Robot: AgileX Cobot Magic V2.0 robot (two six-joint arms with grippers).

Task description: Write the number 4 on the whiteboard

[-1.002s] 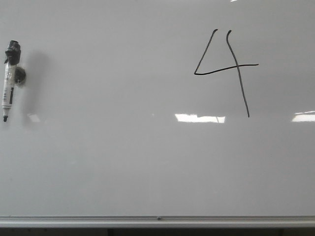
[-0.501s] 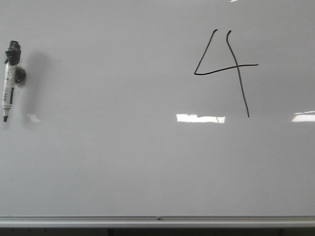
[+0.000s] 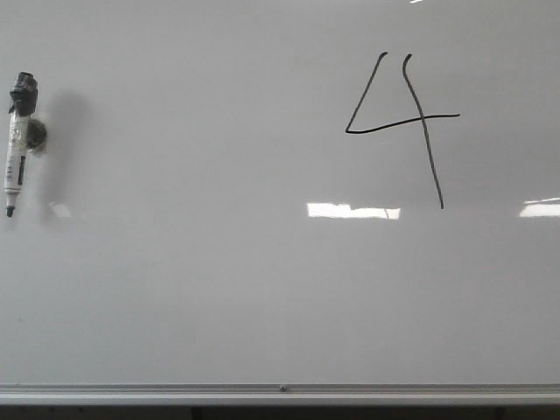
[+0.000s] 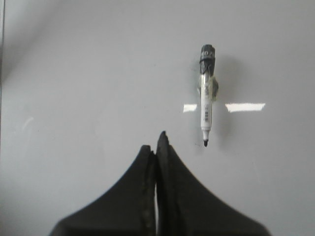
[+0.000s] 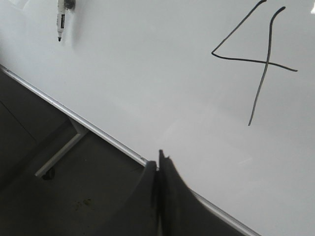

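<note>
Upper right on the whiteboard (image 3: 219, 289), the number 4 (image 3: 404, 122) could smear if either closed, empty gripper (image 4: 156, 142) (image 5: 159, 160) brushes it.

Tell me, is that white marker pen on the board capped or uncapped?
Uncapped. The white marker pen hangs on the glossy whiteboard with its bare dark tip pointing down; no cap covers it.

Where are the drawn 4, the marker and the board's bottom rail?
number 4 (image 3: 426, 118), front view: where crossbar meets vertical stroke.
marker (image 3: 14, 157), front view: white barrel.
rail (image 3: 280, 388), front view: middle of the metal strip.
</note>
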